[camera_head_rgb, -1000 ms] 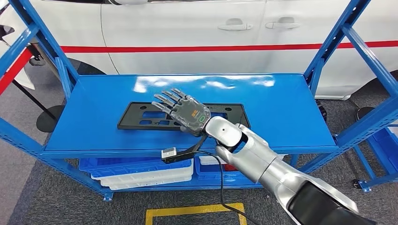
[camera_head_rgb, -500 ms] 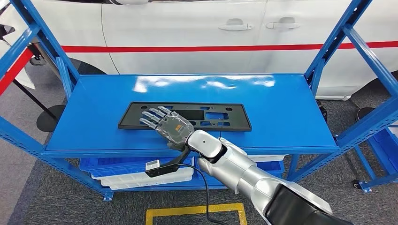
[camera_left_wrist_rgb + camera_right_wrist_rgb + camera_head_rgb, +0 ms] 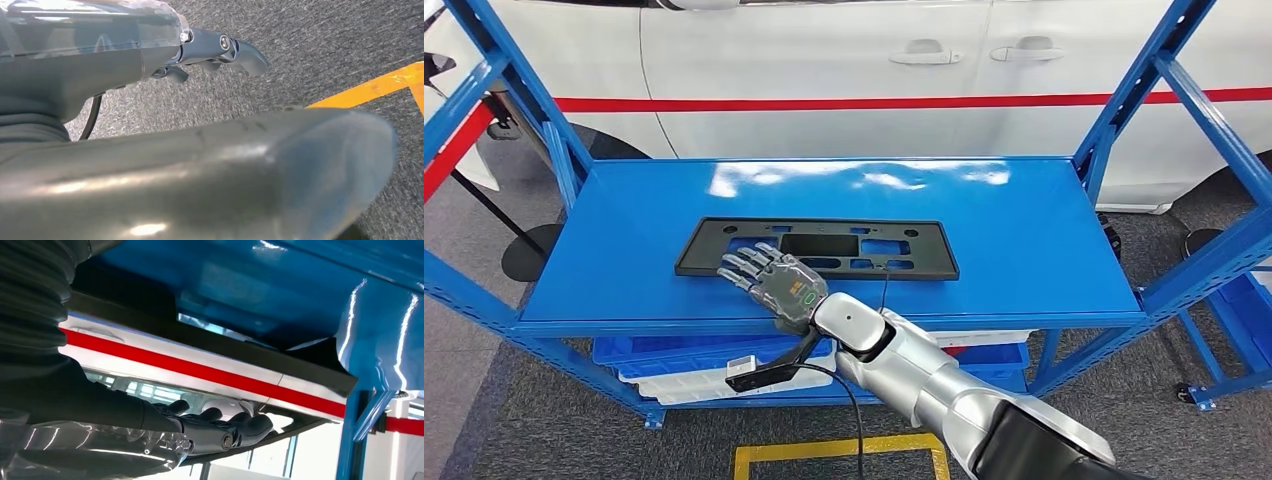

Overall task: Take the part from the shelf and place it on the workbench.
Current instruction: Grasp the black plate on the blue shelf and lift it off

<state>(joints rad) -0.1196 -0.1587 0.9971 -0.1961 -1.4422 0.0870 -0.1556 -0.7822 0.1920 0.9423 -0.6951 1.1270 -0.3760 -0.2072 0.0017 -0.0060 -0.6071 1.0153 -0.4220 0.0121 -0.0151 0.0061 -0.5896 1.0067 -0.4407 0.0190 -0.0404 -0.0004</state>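
Right hand (image 3: 776,283), fingers spread and holding nothing, lies over the near-left edge of the black plastic frame part (image 3: 904,250), flat near the blue shelf's (image 3: 1024,220) front edge. Risk: a shallow grasp could let the thin part slide off.

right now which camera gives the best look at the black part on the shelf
The head view: the black flat part lies whole on the blue shelf, cutouts visible, with the right hand over its near-left edge. The right wrist view shows just a dark edge beside the fingers. The left wrist view looks at the floor.
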